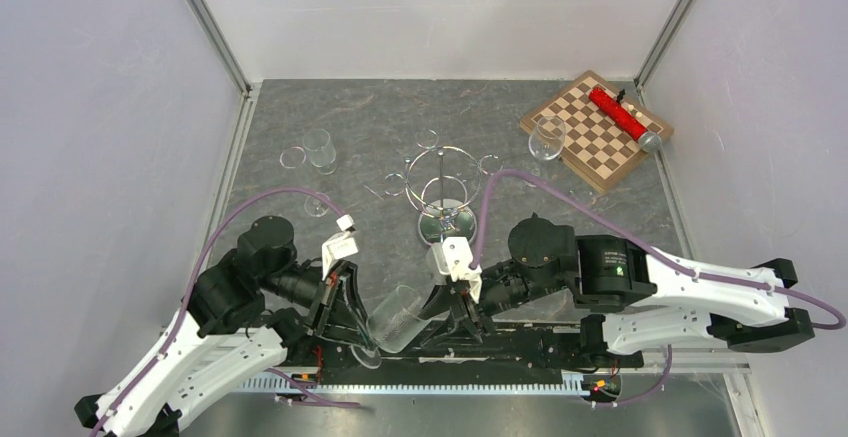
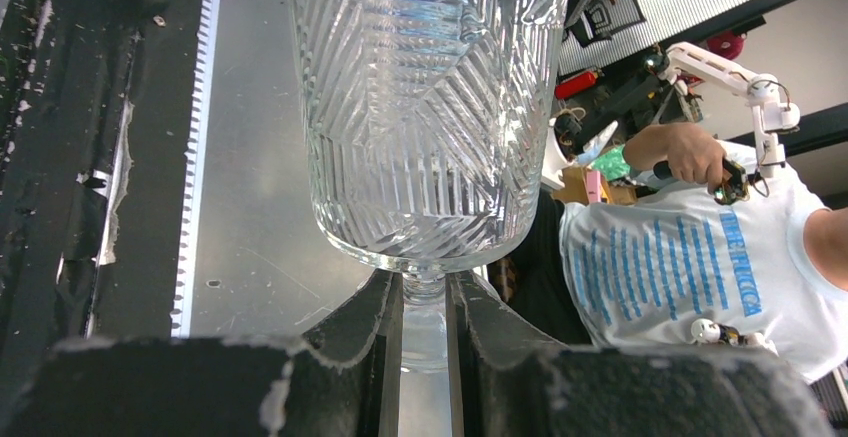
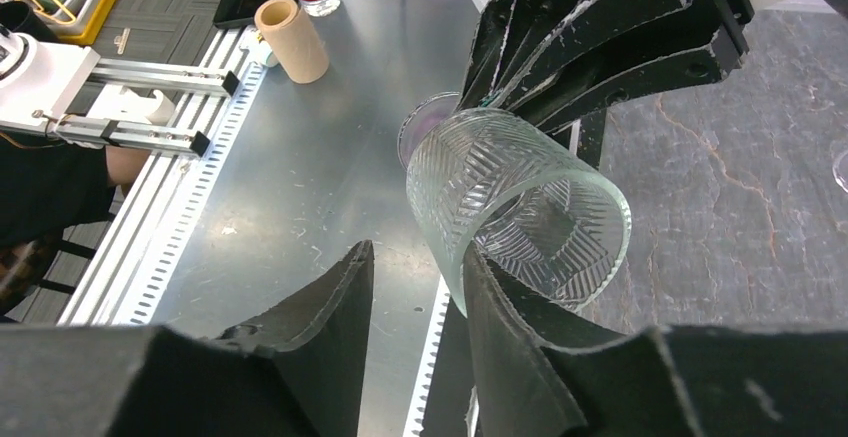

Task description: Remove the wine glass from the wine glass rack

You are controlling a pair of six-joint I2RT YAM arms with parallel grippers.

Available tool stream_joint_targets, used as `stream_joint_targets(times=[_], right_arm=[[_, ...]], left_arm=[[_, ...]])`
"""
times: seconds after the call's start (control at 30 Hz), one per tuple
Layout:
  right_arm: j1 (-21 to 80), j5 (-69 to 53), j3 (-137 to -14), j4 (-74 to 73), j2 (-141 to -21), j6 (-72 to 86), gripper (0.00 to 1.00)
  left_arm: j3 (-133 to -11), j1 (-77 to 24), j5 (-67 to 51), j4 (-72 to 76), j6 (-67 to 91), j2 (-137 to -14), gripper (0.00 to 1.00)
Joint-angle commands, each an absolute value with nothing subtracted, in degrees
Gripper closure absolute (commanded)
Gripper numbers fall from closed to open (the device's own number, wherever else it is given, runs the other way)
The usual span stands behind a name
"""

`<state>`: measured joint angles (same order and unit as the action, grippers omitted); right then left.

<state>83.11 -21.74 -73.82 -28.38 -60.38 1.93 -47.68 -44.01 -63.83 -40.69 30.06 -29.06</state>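
A cut-pattern wine glass (image 1: 398,320) lies tilted between my two arms over the table's near edge, away from the chrome wine glass rack (image 1: 442,182). My left gripper (image 1: 357,335) is shut on its stem. The left wrist view shows both fingers clamped on the stem just below the bowl (image 2: 425,107). My right gripper (image 1: 463,319) is open at the bowl's mouth. In the right wrist view the glass (image 3: 520,212) has its rim wall just inside my right finger (image 3: 520,337), and my left finger stands apart from it.
A chessboard (image 1: 597,129) with a red cylinder (image 1: 618,114) lies at the back right, with a glass (image 1: 547,137) at its left edge. Another glass (image 1: 320,149) stands at the back left. A metal rail (image 3: 300,157) runs below the near edge.
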Motion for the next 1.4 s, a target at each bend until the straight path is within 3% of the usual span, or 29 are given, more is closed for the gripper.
stream_joint_targets(times=[0.0, 0.4, 0.47, 0.57, 0.73, 0.83, 0.97, 1.03, 1.37], right_arm=[[82.68, -25.65, -75.26, -24.67, -61.00, 1.89, 0.62], [81.30, -31.88, -74.29, -21.00, -63.68, 3.27, 0.69], [81.10, -32.49, -74.15, -20.66, -64.12, 3.49, 0.75], [80.71, -33.36, -74.02, -20.55, -64.51, 3.67, 0.98], [80.50, -33.93, -73.16, -19.70, -64.11, 3.88, 1.00], [80.33, -32.98, -72.22, -18.64, -63.47, 4.38, 1.00], [80.26, -31.95, -71.47, -18.15, -62.22, 4.57, 1.00], [80.24, -31.37, -70.58, -18.18, -61.24, 4.56, 1.00], [80.24, -24.64, -62.40, -19.88, -52.07, 6.39, 1.00]], left_arm=[[-50.45, -44.21, -67.15, -38.49, 27.69, -28.05, 0.98], [-50.80, -44.21, -67.06, -38.76, 27.23, -28.13, 0.98], [-50.89, -44.20, -67.06, -38.76, 27.23, -28.16, 0.98], [-50.98, -44.21, -67.02, -38.83, 27.08, -27.95, 0.98], [-50.98, -44.21, -66.11, -39.57, 26.50, -28.12, 0.97], [-50.98, -44.20, -64.72, -40.37, 25.84, -28.52, 0.83], [-50.89, -44.21, -62.87, -40.84, 25.37, -28.68, 0.54], [-50.97, -44.21, -60.39, -42.08, 24.09, -28.77, 0.46], [-51.99, -44.20, -50.78, -43.77, 21.97, -30.55, 0.29]])
